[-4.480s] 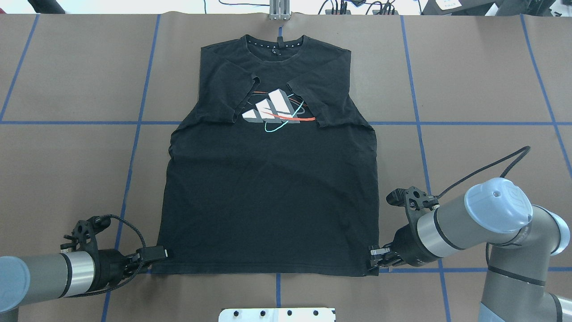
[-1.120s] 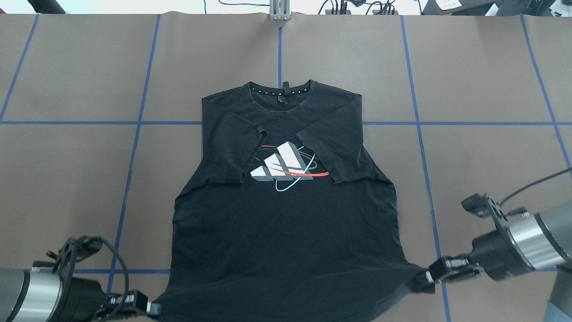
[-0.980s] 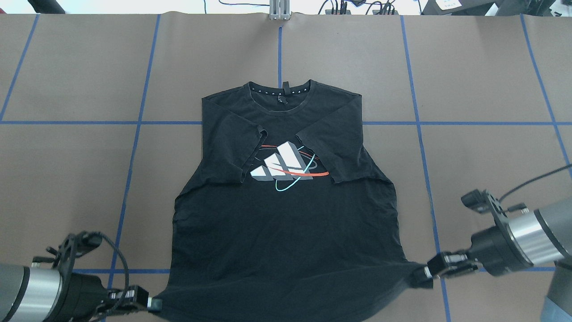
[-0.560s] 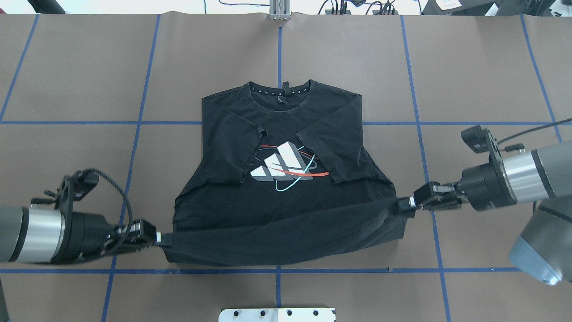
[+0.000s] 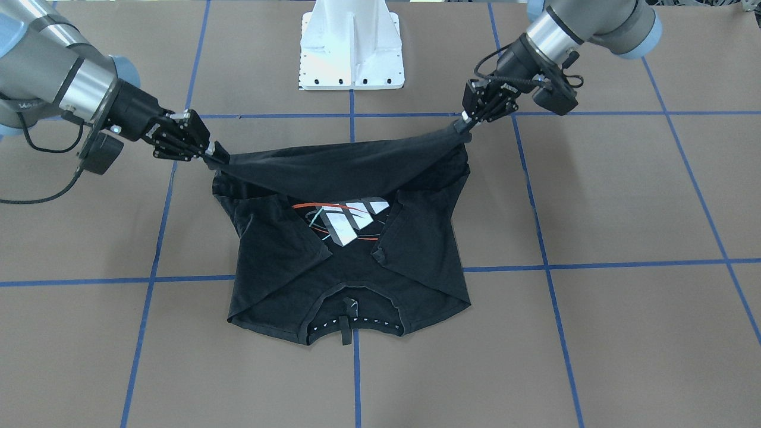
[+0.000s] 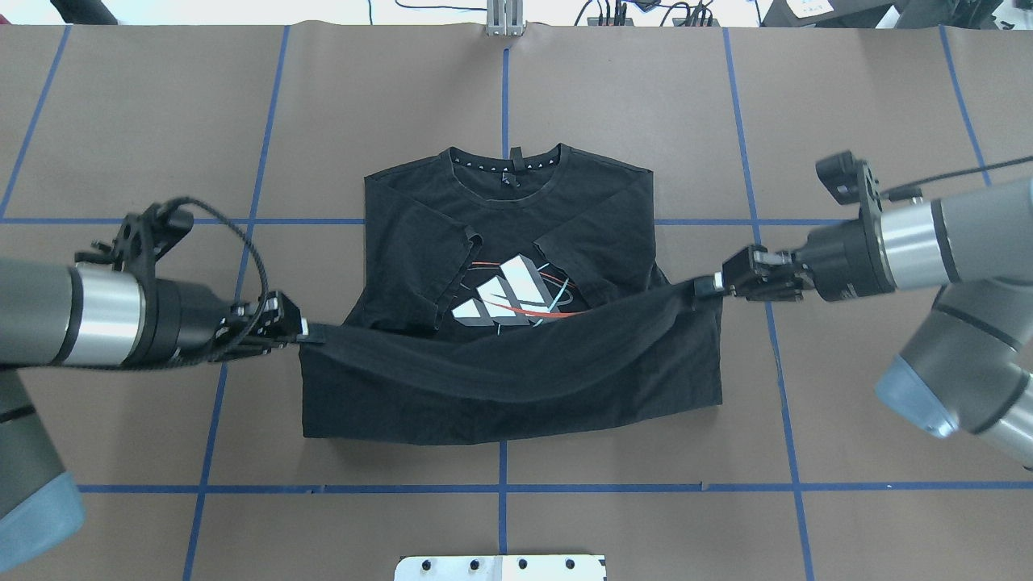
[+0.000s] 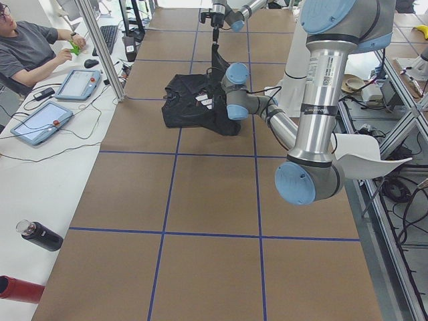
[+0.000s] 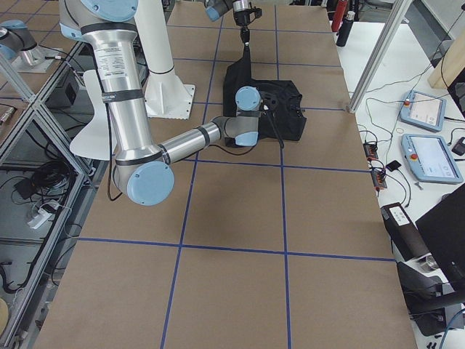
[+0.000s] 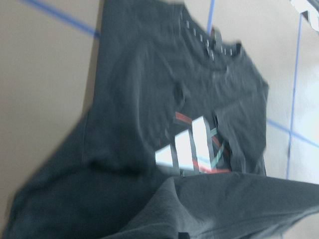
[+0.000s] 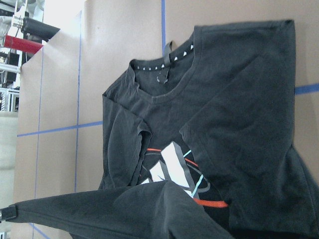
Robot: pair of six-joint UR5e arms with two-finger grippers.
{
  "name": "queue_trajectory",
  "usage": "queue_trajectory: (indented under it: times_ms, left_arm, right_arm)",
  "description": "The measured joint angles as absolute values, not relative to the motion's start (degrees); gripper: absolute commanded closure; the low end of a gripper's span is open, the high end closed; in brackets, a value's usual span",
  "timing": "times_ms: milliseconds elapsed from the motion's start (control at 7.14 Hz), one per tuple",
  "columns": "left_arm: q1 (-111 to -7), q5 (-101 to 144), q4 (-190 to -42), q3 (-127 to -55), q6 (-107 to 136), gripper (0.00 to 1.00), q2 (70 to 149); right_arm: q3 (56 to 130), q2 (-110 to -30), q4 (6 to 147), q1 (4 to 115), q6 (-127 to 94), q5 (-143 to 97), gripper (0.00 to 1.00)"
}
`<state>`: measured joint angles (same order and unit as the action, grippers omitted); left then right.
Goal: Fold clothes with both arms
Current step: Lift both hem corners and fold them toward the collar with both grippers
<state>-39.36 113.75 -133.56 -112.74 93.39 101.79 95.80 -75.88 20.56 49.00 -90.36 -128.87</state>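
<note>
The black T-shirt (image 6: pixel 516 387) lies on the brown table with its collar (image 6: pixel 507 165) at the far side and both sleeves folded in over the logo print (image 6: pixel 508 297). My left gripper (image 6: pixel 305 330) is shut on the left hem corner. My right gripper (image 6: pixel 708 287) is shut on the right hem corner. Between them the hem (image 6: pixel 516 343) hangs raised in a sagging band just over the logo's lower edge. In the front-facing view the left gripper (image 5: pixel 462 126) and right gripper (image 5: pixel 211 158) hold the same band (image 5: pixel 339 166). The left wrist view shows the logo (image 9: pixel 192 149).
The white pedestal base (image 5: pixel 352 44) stands at the robot's side of the table. Blue tape lines (image 6: pixel 500 488) grid the brown surface. An operator (image 7: pixel 30 43) sits at a side desk with tablets (image 7: pixel 40 120), beyond the table edge.
Both grippers have lifted the hem corners and carried them away from the robot toward the collar. The raised hem now reaches the logo's lower edge, and the lower body is doubled over.
</note>
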Motion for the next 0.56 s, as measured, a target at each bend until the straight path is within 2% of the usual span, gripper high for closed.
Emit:
queue_trajectory:
  times_ms: [560]
  left_arm:
    - [-45.8, 114.0, -133.4, -101.7, 89.1, 1.0, 107.5]
  right_arm:
    - [83.9, -67.9, 20.6, 54.1, -89.0, -126.3, 1.0]
